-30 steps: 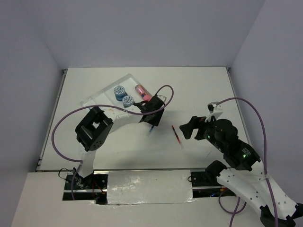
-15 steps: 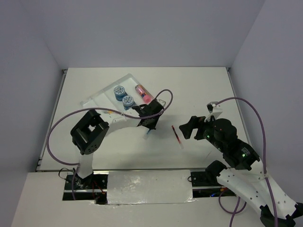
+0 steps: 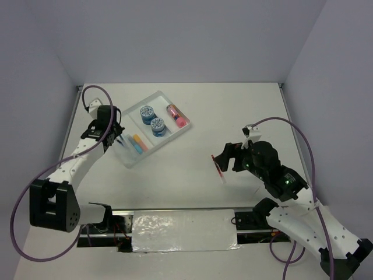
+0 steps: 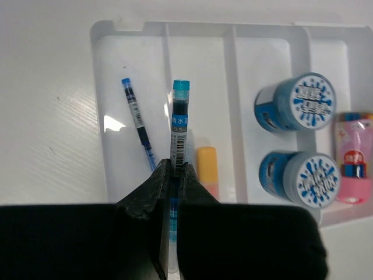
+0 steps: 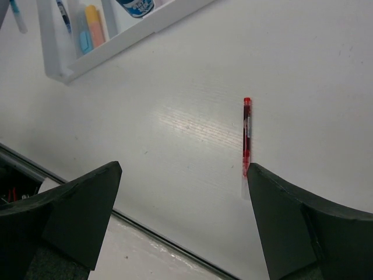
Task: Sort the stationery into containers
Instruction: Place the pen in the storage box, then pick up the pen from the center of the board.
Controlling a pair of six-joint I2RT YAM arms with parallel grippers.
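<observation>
- Tray (image 4: 198,26) spans the upper part of the left wrist view; four long compartments, most items already inside
- Upper blue tub (image 4: 297,102) and lower blue tub (image 4: 300,178) stand in the third compartment from the left; pink tube (image 4: 352,157) lies in the far-right one
- Orange-yellow marker (image 4: 207,169) lies in the second compartment, thin blue pen (image 4: 139,122) in the leftmost
- Capped blue pen (image 4: 179,116) is pinched by the left gripper (image 4: 174,168), over the tray near the divider between the first and second compartments; cannot tell whether it touches the tray; not yet let go
- Red pen (image 5: 246,137) lies on the table (image 5: 175,87), right of centre in the right wrist view, well apart from the tray
- Right gripper (image 5: 183,169) is spread wide and holds nothing; red pen lies near its right-hand finger
- Judgement: sorting is nearly done; what seems left is dropping the capped pen into a compartment, then fetching the red pen to the tray
</observation>
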